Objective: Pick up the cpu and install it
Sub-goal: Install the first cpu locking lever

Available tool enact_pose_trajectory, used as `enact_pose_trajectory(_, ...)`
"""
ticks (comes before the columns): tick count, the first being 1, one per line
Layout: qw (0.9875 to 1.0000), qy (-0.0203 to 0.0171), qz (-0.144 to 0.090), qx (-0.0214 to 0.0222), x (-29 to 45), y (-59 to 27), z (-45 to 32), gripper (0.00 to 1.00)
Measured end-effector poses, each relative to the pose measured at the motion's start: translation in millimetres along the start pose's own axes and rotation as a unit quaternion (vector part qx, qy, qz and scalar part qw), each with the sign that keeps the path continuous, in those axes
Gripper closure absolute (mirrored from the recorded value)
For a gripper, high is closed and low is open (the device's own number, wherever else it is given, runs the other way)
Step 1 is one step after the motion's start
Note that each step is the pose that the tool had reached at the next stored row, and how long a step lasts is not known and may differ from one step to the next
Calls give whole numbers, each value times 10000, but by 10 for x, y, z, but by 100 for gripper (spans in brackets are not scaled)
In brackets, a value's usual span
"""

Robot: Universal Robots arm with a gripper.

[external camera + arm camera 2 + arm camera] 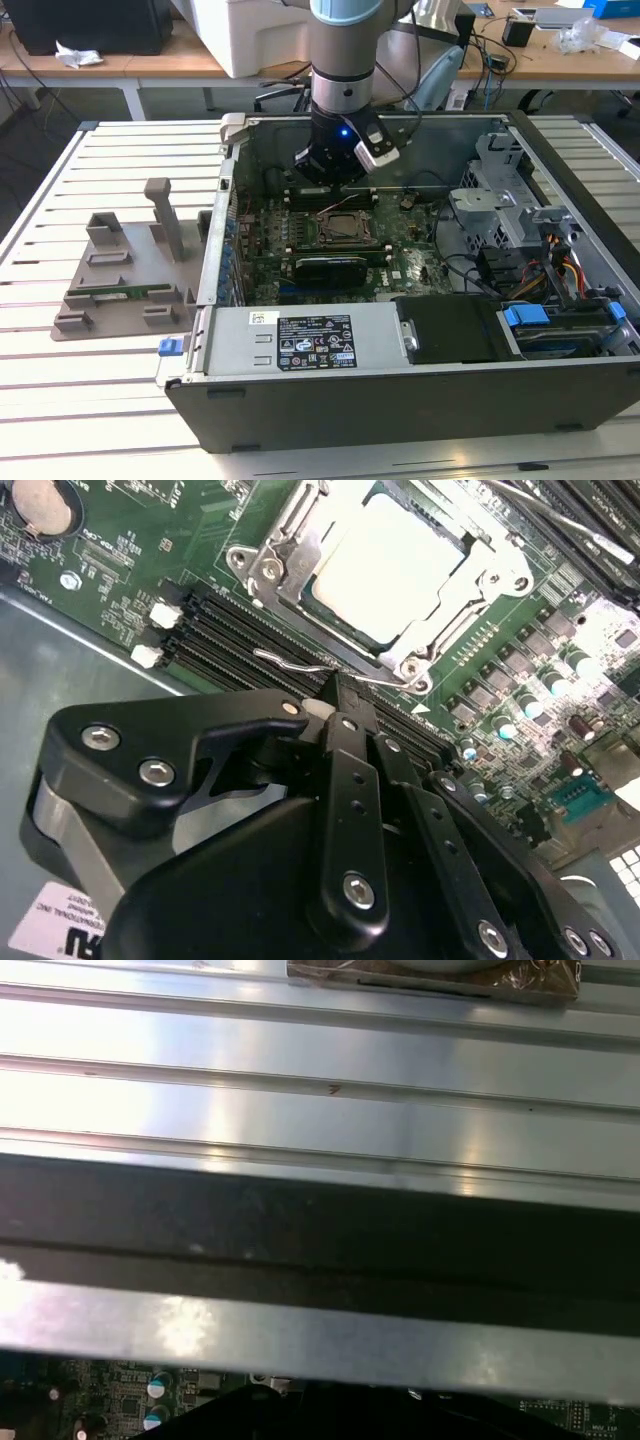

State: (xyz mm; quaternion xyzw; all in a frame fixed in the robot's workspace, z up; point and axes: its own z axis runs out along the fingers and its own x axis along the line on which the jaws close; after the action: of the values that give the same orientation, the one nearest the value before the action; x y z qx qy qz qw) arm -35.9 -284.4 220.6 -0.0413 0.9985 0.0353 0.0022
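cpu (385, 565) sat in the socket frame (268, 565) on the motherboard (520, 670), silvery top plate up, seen in the second wrist view. Metal bracket framed it on all sides; a thin wire lever (300, 662) lay along the socket edge nearest the claw. In the exterior view the socket (345, 228) showed near the middle of the board inside the open computer case (420, 400).

Claw (338, 695) hung just beside the socket over the memory slots (215, 640), apart from the cpu. Fingers (350, 770) were drawn together, tips closed with nothing between them; claw clenched and carrying nothing. Whether the tips touched the lever or the board could not be told. In the exterior view the claw (335, 185) sat low inside the case, just behind the socket toward the back wall, under the arm (345, 50) with a blue light lit at the wrist.

A long dark card (325, 267) lay just in front of the socket. Black cover and a labelled metal power supply ran along the near case wall; drive cage with coloured cables (560, 270) at the exterior view's right.

Case rested on a slatted metal table (100, 400). A grey fixture plate (125, 280) with upright posts stood on the table at the exterior view's left, just beside the case.

First wrist view showed the table slats (300, 1060), a dark case edge (300, 1240) and a strip of green board (120, 1400).
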Motion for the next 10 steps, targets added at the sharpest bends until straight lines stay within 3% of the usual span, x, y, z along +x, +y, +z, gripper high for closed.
enact_pose_trajectory(10,10000,13,-4,95,-94,-12,55,89)
